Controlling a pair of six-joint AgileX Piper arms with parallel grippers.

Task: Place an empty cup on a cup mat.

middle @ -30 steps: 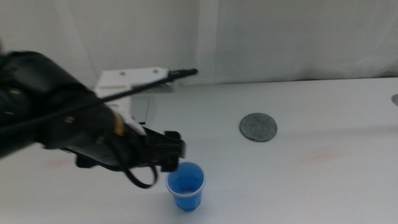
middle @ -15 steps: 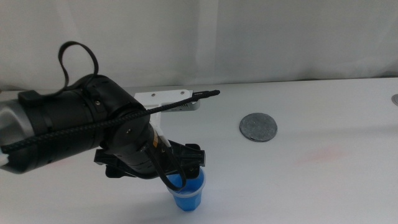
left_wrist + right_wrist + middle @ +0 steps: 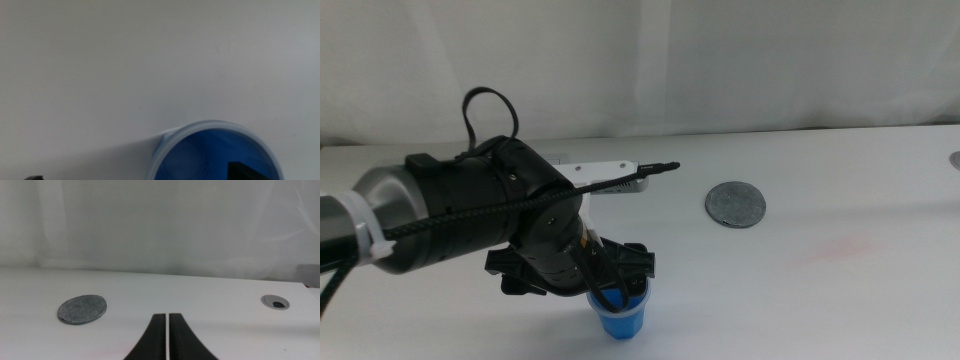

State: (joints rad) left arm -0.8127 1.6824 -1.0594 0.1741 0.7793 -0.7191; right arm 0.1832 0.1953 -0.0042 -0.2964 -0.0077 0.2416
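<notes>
- Middle view: your left arm comes in from the left w/ its gripper low over the cup, which stands upright on the table near the front edge. Gripper body covers most of the rim; only the lower blue wall and a bit of the rim show.
- Same view: the mat lies flat on the table, well apart from the cup, farther back and to the right. A white bracket w/ a thin dark rod sits behind the arm.
- Left wrist view: you're looking straight down into the cup, whitish rim and blue inside. One dark jaw tip is inside the cup, the other outside it, off the wall, so the left gripper is spread and straddles the rim, not clenched on it.
- Right wrist view: your right gripper has its jaws pressed together, just a thin slit between, holding nothing. It waits over the table, w/ the mat ahead and a small round metal fitting farther off.
</notes>
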